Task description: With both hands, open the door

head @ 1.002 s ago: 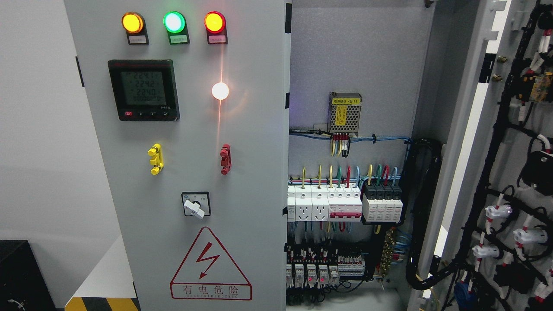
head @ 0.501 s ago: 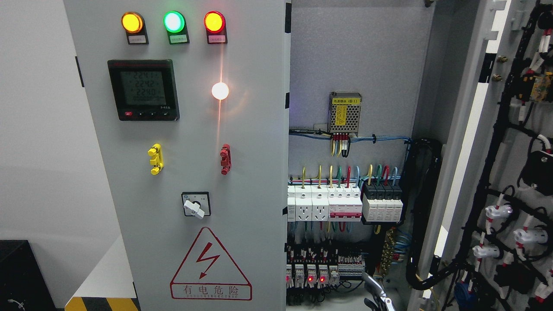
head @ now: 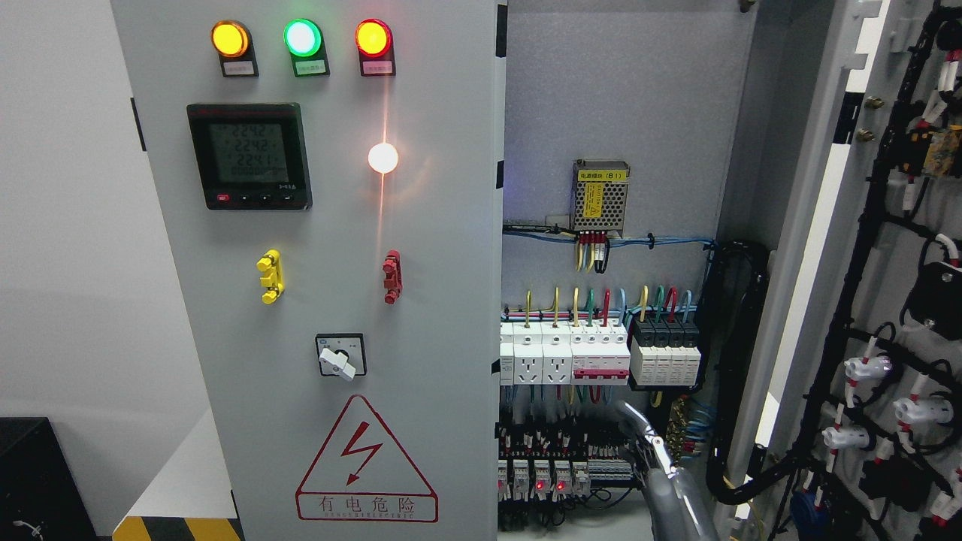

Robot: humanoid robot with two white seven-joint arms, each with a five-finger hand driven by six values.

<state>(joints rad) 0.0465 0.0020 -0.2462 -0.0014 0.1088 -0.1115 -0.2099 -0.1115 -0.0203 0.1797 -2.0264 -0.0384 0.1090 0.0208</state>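
Observation:
The grey cabinet's left door (head: 436,225) stands shut and carries three lit lamps (head: 302,37), a meter (head: 249,155) and a rotary switch (head: 340,355). The right door (head: 819,248) is swung wide open at the picture's right, its inner face covered with black wiring (head: 872,225). My right hand (head: 637,424) rises from the bottom edge in front of the open compartment, fingers stretched upward and holding nothing. It touches neither door. My left hand is out of view.
Inside the compartment sit a mesh power supply (head: 600,195), a row of breakers (head: 601,353) and terminal blocks (head: 541,473) just behind my hand. A black cable bundle (head: 733,361) runs down the right wall. A black box (head: 30,481) stands at lower left.
My right hand has come up from below the bottom edge into view, climbing in front of the terminal blocks. Both doors stay as they were.

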